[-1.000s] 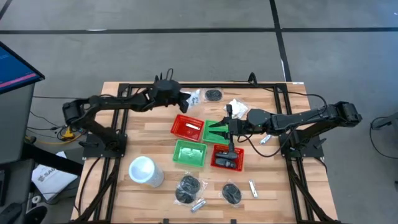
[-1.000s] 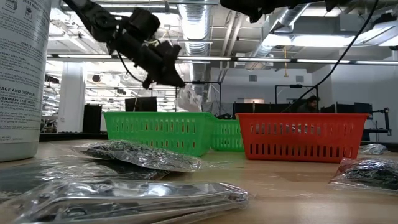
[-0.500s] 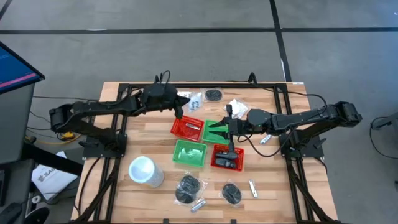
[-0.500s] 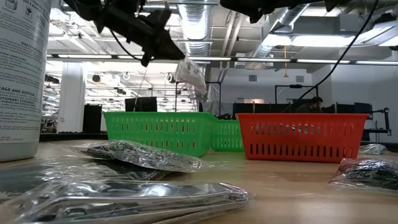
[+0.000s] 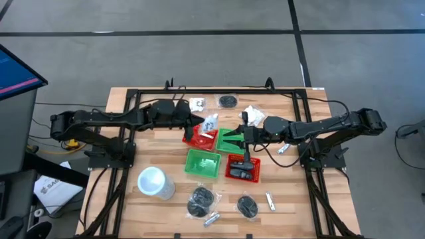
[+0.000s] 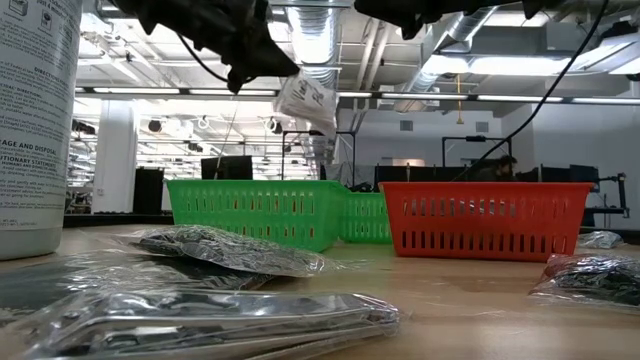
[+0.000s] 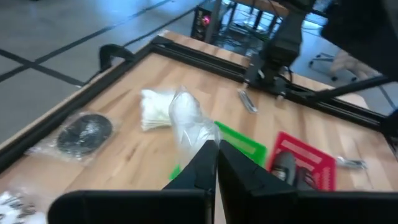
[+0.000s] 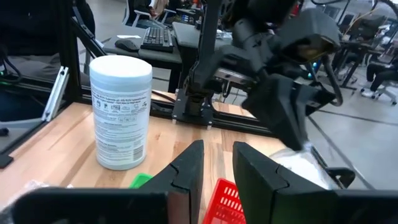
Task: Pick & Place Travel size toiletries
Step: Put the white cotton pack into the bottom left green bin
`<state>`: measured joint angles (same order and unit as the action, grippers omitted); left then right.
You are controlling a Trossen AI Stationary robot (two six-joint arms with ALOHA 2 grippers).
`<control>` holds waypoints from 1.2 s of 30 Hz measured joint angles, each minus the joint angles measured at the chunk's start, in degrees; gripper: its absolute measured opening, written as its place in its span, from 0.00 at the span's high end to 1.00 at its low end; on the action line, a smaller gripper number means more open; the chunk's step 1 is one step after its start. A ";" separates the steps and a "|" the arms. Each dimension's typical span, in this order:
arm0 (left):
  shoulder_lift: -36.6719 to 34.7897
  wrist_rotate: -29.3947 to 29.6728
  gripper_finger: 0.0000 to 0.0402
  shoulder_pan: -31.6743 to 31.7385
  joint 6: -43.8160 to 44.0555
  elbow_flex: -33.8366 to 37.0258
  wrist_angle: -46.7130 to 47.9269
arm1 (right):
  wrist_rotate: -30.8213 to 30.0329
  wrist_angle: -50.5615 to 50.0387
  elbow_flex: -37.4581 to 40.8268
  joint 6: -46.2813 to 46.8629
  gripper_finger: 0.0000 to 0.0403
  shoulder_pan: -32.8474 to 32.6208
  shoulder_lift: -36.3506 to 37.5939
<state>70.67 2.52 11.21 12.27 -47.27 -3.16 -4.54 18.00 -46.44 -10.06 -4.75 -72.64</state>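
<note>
High view: dark toiletries [image 5: 244, 171] inside red basket [image 5: 228, 172]

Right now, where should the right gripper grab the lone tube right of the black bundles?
Across its middle, from straight above: the tube lies flat and alone on the table, nothing touching it, so the jaws can straddle its narrow width.

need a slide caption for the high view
Left end effector carries a clear packet above the red basket; right end effector waits over the baskets.
</note>
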 joint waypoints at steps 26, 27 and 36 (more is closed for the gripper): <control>0.07 -0.01 1.00 -19.62 0.15 0.17 4.84 | 0.00 0.02 0.00 1.11 0.81 0.00 0.00; 0.07 -0.03 1.00 -20.11 0.15 0.17 4.96 | -0.01 0.03 0.00 1.11 0.81 0.00 0.00; 0.07 0.16 1.00 -21.78 0.19 0.17 8.18 | 0.00 0.07 0.00 1.11 0.81 0.00 0.00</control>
<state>70.74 2.68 -10.57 12.46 -47.09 5.01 -4.54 18.06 -46.44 -8.95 -4.75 -72.64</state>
